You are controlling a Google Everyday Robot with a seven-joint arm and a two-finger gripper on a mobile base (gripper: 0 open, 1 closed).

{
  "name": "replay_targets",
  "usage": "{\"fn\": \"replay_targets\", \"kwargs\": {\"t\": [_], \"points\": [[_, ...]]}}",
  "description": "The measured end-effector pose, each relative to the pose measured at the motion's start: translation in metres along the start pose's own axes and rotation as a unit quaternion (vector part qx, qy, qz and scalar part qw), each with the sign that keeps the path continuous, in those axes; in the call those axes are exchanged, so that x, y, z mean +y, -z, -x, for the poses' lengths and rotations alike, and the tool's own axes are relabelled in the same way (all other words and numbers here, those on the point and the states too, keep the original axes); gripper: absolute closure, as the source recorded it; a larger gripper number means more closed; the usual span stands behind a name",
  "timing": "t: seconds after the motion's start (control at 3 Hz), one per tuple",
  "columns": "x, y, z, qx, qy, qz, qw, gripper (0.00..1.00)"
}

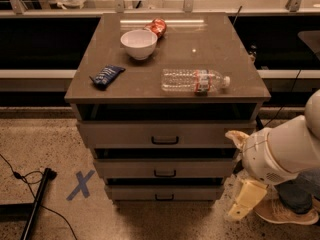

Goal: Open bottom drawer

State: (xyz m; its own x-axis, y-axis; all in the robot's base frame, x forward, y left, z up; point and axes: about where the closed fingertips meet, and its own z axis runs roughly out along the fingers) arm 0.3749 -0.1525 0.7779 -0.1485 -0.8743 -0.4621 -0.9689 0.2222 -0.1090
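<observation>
The bottom drawer (162,191) is the lowest and slimmest of three grey-brown fronts on the cabinet, with a small black loop handle (164,197). It sits shut, like the middle drawer (162,168) and the top drawer (162,134) above it. My white arm (282,151) comes in from the right edge. My gripper (242,206), cream-coloured, hangs low beside the cabinet's lower right corner, just right of the bottom drawer and apart from its handle.
On the cabinet top (210,49) lie a white bowl (139,43), a red snack bag (158,27), a blue wrapper (106,74) and a clear water bottle (195,80). A blue tape X (80,185) and a black pole (35,204) are on the floor at left. A shoe (285,211) is at right.
</observation>
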Motion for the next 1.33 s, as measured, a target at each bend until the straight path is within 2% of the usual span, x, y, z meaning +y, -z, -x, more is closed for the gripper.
{"fn": "replay_targets", "kwargs": {"t": [0.33,0.67,1.0,1.33], "points": [[0.026,-0.067,-0.020,-0.025,0.016,0.034,0.9990,0.00],[0.039,-0.143,-0.052,-0.071,0.028,0.040,0.9963,0.00],[0.030,-0.172,-0.060,-0.091,0.014,0.030,0.9953,0.00],[0.030,-0.172,-0.060,-0.091,0.014,0.030,0.9953,0.00]]}}
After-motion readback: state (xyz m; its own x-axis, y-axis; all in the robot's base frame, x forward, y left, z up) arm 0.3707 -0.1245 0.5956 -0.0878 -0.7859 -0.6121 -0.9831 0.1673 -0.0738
